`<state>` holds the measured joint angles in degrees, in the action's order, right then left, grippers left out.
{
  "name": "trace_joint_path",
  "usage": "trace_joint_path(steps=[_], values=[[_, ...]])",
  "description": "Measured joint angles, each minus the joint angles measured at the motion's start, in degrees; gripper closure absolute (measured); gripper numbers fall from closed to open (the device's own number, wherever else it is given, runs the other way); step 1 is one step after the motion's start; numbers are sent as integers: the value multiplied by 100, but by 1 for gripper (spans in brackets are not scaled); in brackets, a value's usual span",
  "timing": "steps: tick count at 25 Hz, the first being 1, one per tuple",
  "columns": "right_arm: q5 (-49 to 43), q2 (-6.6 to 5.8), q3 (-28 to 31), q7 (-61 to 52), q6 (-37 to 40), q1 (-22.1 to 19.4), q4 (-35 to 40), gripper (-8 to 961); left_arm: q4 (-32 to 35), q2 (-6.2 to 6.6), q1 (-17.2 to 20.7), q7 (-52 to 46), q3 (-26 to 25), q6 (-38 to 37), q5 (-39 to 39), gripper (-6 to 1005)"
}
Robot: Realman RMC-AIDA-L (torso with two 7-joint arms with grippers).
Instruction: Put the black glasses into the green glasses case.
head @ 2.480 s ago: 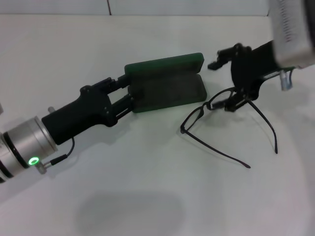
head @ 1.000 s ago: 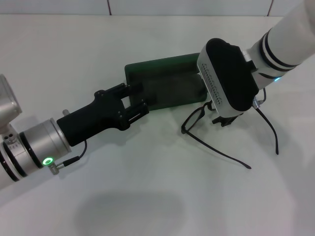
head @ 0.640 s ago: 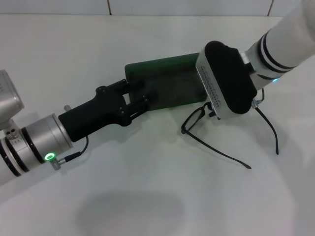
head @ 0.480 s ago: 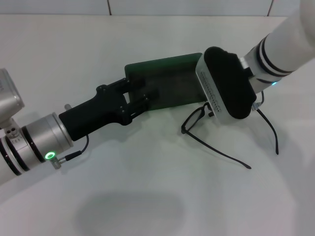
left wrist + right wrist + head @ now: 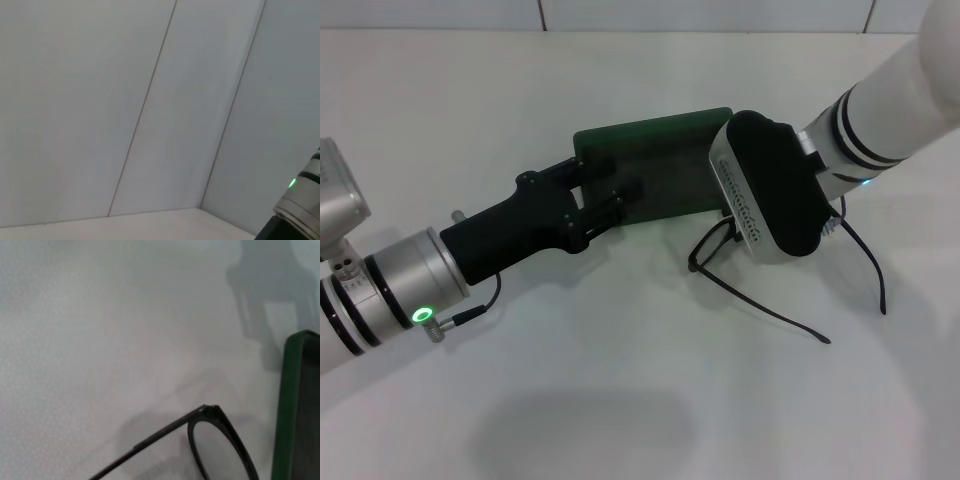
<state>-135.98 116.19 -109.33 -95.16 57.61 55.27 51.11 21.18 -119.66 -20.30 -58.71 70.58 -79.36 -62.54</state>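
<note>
From the head view the left hand [image 5: 616,193] hovered above the open green glasses case's [image 5: 665,168] near-left end, while the right hand's state could not be told; both the head view and its wrist view showed the black glasses [image 5: 215,440] on the desk [image 5: 100,340] just beside the case.

The right arm's wrist [image 5: 770,190] has swung over the black glasses [image 5: 760,290].

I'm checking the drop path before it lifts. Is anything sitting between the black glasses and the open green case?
Nothing visible does. The black glasses lie on the table right beside the open green glasses case, with only bare table between them. The left gripper sits at the case's far end, off that path. The right gripper is hidden.
</note>
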Motion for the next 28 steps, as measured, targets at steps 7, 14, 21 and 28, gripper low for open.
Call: trace_joint_path(steps=[7,14,21,28], values=[[48,3,36,-14,-4,-1,-72,695,0,-5,7,0,0,0,-4,478],[0,7,317,-98,92,-124,127,754,0,0,9,0,0,-2,-10,478],[132,-19,1382,68,767,-828,1043,808,9,4,24,0,30,-59,-17,479],[1223,-17,1793,125,228,-2171,1881,831,44,71,68,0,17,-683,-42,478]])
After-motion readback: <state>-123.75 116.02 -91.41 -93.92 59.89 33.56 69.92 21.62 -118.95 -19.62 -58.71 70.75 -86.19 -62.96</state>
